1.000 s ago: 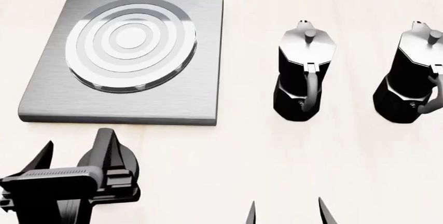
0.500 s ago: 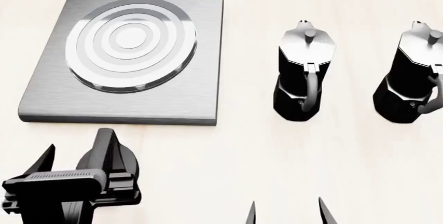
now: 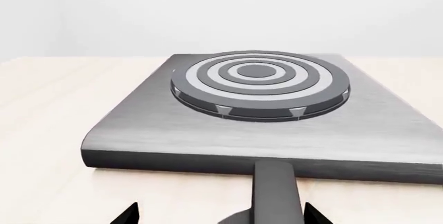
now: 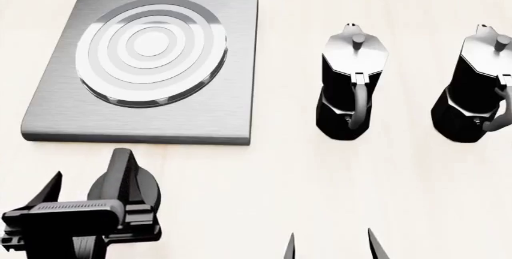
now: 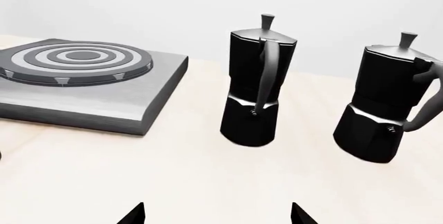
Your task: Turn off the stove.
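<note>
You are at the knob [image 4: 126, 182], and the step in hand looks like the approach and grasp before the turn. The stove [image 4: 232, 85], a flat grey slab with its ringed burner [image 4: 150, 50], lies on the pale surface [image 4: 320, 181] ahead of your left arm; its black ridged knob sits apart from the slab, just in front of the near edge, with its raised grip bar standing up. Your left gripper [image 3: 215, 214] hangs right at that knob: in the left wrist view the bar rises between the two fingertips [image 3: 128, 214], which stand apart on either side of it, so the jaws are spread and not yet clamped. Whether the pads touch the bar, I cannot tell. Next, I judge, you need to close squarely on the bar and rotate the wrist without dragging sideways. Your right gripper [image 5: 216, 214] idles with its jaws apart, empty, well short of the two moka pots [image 4: 349, 85]; leave it there.
</note>
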`<state>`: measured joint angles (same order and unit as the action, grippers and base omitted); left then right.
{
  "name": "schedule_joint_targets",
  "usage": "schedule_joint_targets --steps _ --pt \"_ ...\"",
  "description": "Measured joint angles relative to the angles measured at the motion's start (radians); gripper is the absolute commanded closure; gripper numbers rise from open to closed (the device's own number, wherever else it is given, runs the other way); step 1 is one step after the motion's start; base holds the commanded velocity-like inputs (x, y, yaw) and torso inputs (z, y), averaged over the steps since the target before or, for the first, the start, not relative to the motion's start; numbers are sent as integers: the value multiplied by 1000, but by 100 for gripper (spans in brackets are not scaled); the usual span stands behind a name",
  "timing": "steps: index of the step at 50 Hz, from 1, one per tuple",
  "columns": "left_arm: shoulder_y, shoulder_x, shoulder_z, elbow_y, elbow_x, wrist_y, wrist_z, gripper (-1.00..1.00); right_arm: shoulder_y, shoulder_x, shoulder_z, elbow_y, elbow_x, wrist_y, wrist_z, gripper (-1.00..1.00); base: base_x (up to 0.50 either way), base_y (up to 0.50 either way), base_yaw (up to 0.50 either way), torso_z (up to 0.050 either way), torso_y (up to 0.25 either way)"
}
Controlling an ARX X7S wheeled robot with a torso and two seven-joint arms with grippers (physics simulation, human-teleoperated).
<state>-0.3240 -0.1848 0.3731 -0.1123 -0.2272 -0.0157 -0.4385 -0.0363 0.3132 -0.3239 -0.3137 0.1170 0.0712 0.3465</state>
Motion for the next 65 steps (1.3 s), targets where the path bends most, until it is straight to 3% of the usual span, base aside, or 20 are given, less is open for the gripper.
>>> schedule_joint_targets --steps 25,65 --pt "1 -16 11 0 -12 -15 -11 -100 4 5 -7 6 8 -4 7 -100 0 0 0 0 0" --pt "90 -72 2 185 -145 -103 -27 -100 9 15 -19 8 15 -4 18 -100 0 0 0 0 0"
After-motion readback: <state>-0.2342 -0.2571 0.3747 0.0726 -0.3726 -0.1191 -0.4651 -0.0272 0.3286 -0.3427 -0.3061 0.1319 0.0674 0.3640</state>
